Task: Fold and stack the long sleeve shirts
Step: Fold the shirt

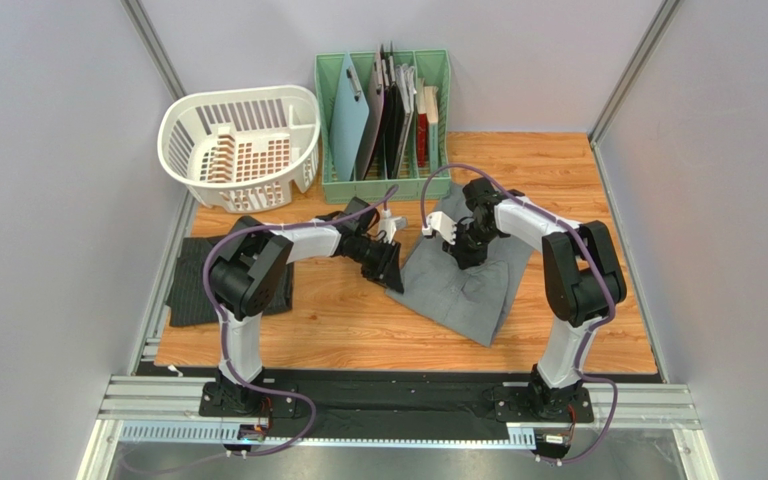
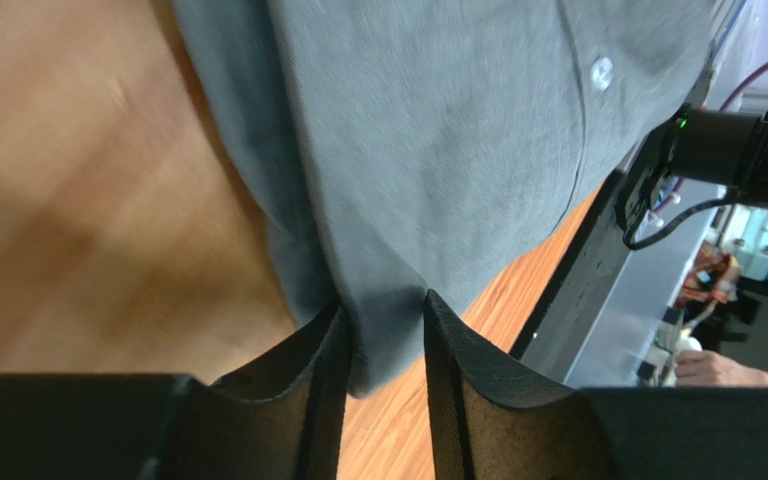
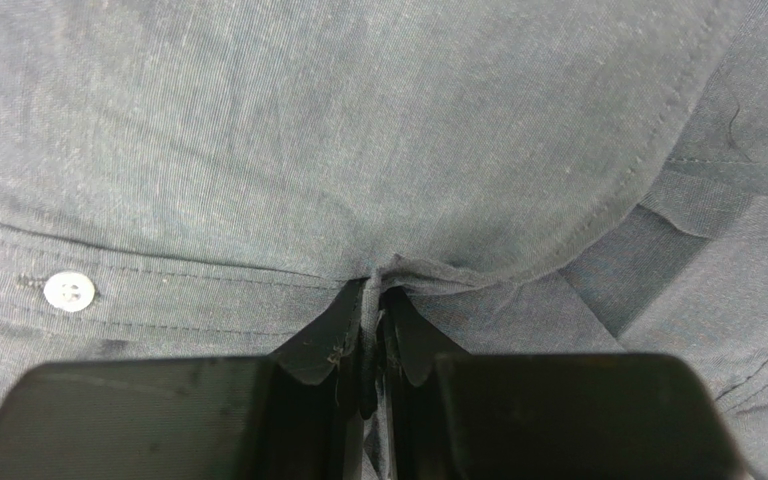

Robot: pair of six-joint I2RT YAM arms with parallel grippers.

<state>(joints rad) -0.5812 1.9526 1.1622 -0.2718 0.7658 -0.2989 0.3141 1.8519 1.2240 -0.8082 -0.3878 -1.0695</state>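
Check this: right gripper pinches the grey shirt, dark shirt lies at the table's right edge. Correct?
Not quite. The dark shirt lies at the left edge of the table, by the left arm's side, as the top external view shows. The rest holds: the right gripper does pinch the grey shirt.

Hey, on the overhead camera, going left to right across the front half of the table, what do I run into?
dark shirt → left pincer → grey shirt
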